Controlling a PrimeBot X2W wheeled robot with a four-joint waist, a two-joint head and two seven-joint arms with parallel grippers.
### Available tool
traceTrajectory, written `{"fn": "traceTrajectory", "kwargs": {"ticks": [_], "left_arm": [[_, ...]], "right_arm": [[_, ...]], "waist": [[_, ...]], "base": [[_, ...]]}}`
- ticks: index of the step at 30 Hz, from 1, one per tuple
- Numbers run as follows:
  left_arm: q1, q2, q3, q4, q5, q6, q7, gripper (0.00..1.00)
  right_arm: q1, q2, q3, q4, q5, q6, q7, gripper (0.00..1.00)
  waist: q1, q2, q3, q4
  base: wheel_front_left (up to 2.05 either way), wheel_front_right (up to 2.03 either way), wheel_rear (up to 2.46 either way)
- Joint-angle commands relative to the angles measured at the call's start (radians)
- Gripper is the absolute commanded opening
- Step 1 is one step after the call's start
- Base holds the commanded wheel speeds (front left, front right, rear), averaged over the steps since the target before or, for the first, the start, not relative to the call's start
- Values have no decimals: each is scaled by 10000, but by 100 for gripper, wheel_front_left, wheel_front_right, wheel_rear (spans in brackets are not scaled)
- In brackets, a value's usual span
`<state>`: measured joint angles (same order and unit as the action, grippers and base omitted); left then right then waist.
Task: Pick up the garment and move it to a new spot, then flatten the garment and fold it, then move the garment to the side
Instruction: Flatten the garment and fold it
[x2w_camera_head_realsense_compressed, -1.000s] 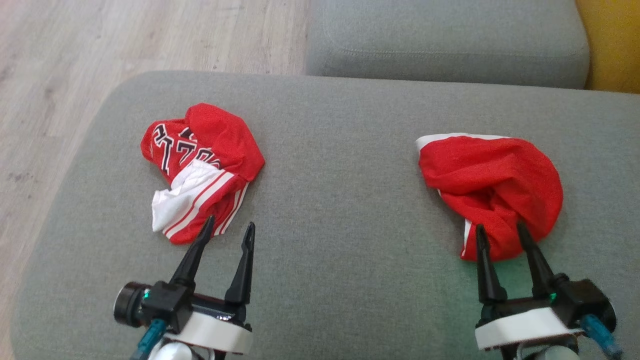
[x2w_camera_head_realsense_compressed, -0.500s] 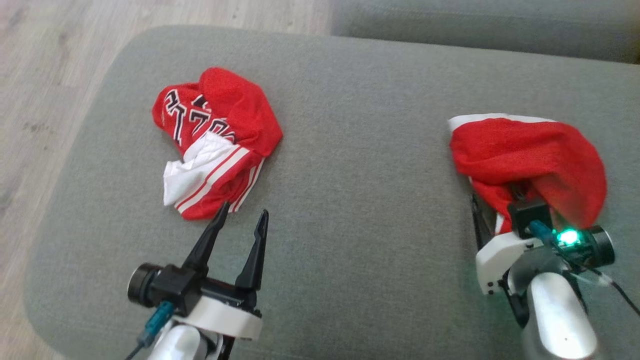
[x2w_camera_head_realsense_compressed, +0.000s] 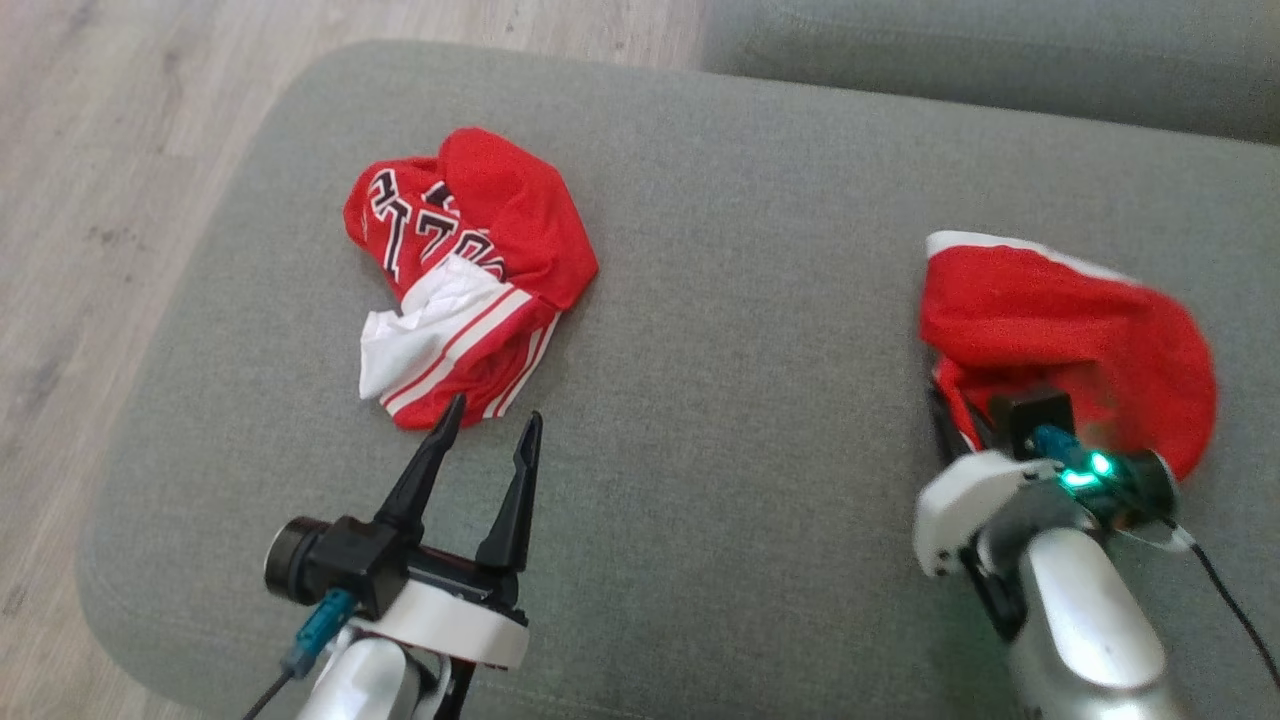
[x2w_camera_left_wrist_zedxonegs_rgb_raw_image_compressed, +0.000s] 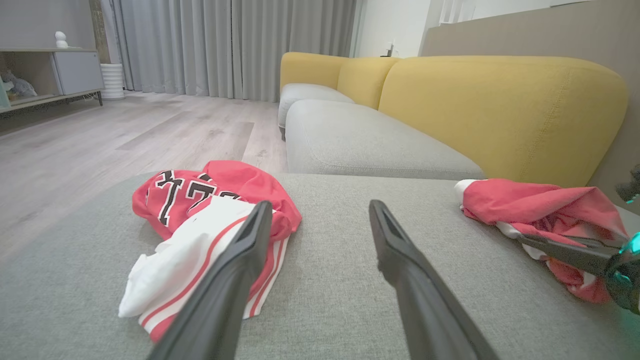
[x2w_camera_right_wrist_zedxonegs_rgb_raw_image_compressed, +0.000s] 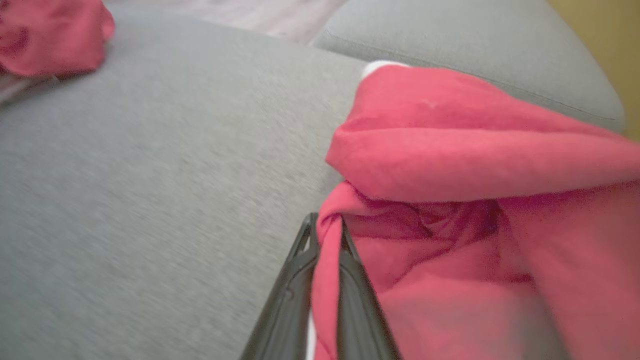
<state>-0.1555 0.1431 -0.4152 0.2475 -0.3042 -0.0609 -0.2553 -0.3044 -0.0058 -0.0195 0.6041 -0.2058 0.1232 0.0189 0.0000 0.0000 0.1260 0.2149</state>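
A wood-plank floor (x2w_camera_head_realsense_compressed: 90, 180) borders a broad grey sofa cushion (x2w_camera_head_realsense_compressed: 750, 330). Toward the cushion's left lies a crumpled red jersey (x2w_camera_head_realsense_compressed: 480, 250) with black-and-white lettering and a white, red-striped panel. The left gripper (x2w_camera_head_realsense_compressed: 497, 408) is poised just beside the jersey's near edge, jaws spread wide and holding nothing. Well apart, at the cushion's right, sits the plain red garment (x2w_camera_head_realsense_compressed: 1060, 330), bunched, with white trim along its far edge. The right gripper (x2w_camera_right_wrist_zedxonegs_rgb_raw_image_compressed: 326, 220) has its jaws pinched narrow on a fold at the garment's near-left side. A yellow sofa back (x2w_camera_left_wrist_zedxonegs_rgb_raw_image_compressed: 500, 110) rises behind.
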Motion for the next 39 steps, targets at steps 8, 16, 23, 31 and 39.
{"fn": "traceTrajectory", "kwargs": {"ticks": [8, 16, 23, 31, 39], "left_arm": [[48, -146, 592, -46, 382, -67, -64, 100], [433, -171, 852, -184, 612, -7, -64, 100], [334, -195, 1044, -325, 662, -86, -65, 100], [271, -270, 1175, -273, 724, -184, -65, 100], [213, -410, 1212, -206, 790, -253, -65, 100]], "right_arm": [[-2239, 58, 1593, -788, 3438, 75, -1624, 0], [-2410, 58, 489, -1172, 4788, 75, -2660, 0], [224, 58, -182, -1309, 4689, 75, -2759, 0], [1316, 58, -2382, -1248, 3789, 75, -2802, 100], [1392, 58, -1791, -2765, 3115, 75, -2805, 100]], "waist": [[0, 0, -831, 76], [0, 0, -1104, -264], [0, 0, -773, -739], [0, 0, -708, -1338], [0, 0, -888, -1522]], "base": [[0, 0, 0], [0, 0, 0], [0, 0, 0], [0, 0, 0], [0, 0, 0]]}}
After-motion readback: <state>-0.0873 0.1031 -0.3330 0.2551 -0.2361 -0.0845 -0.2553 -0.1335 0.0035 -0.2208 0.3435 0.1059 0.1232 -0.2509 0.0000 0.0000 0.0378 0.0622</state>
